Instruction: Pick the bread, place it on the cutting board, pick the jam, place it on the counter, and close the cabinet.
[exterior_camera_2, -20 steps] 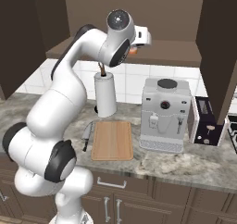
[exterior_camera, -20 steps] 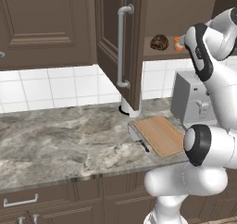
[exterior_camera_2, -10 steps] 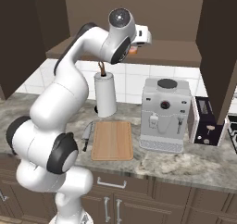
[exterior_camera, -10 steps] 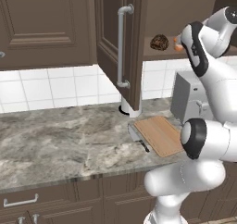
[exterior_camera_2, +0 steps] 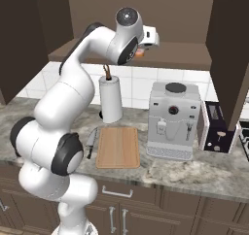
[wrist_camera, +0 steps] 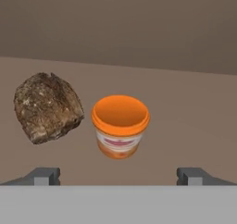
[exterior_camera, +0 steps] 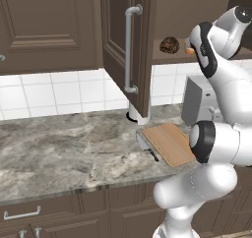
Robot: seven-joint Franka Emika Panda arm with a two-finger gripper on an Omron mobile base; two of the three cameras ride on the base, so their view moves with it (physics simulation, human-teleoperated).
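While the base views match the earlier pair in framing, the upper arm has leaned slightly further toward the cabinet shelf; nothing else has shifted.

Item: claw [wrist_camera: 118, 174]. Hand view, bottom edge: two dark fingertips [wrist_camera: 44, 176] set wide apart, nothing between them. In the right base view the claw is hidden behind the white hand at upper centre.

Item: jam [wrist_camera: 120, 126]. Small orange tub with a pale label, upright on the cabinet shelf [wrist_camera: 194, 126], centre of the hand view, lying between the lines of the two fingertips but beyond them. Left base view, upper right: a sliver of orange [exterior_camera: 189, 50] at the edge of the arm, the rest covered. Right base view: an orange fleck [exterior_camera_2: 139, 53] under the hand, shape hard to make out.

Item: bread [wrist_camera: 47, 107]. Dark brown rough loaf, left of centre in the hand view, just beside the jam, a narrow gap apparent. Left base view: on the shelf at upper right [exterior_camera: 170, 44].

Item: cabinet [exterior_camera: 129, 45]. Door standing open, silver bar handle at upper centre; top cut off by the frame.

Item: cutting board [exterior_camera_2: 118, 146]. Flat on the tabletop [exterior_camera: 64, 151], bare; a knife [exterior_camera_2: 91, 142] lies along its left edge in the right base view. Near edge partly covered by the arm in the left base view.

Item: paper towel roll [exterior_camera_2: 111, 99], coffee machine [exterior_camera_2: 174, 121], toaster [exterior_camera_2: 215, 133], all on the tabletop behind or right of the board.
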